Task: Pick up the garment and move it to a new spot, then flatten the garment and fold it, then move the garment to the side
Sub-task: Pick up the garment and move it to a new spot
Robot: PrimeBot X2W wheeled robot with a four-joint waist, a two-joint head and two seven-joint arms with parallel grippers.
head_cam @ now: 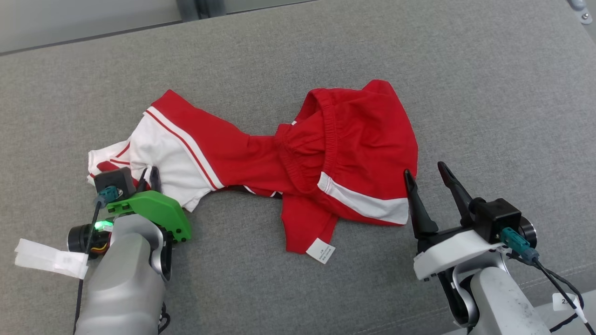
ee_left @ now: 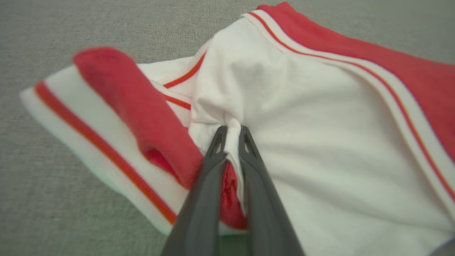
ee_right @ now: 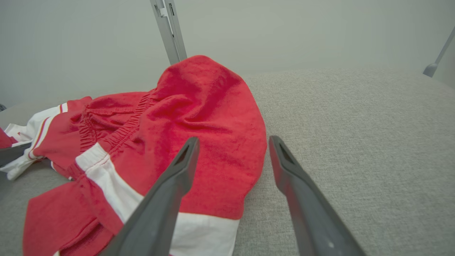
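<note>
Two crumpled red-and-white knit garments, one elastic-waisted, are laid centred on the grey woven bench. A white fold is pinched by the left gripper; the right gripper is seen spread, empty.

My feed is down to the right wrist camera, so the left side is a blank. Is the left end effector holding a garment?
Observer: Yes, the left end effector is shut on one garment, pinching its white panel.
Operator: Where along the garment?
Observer: At its left end in the head view, well away from the elastic waistband.
Operator: Anything near the front edge?
Observer: A small white label sticks out from the red fabric there.
</note>
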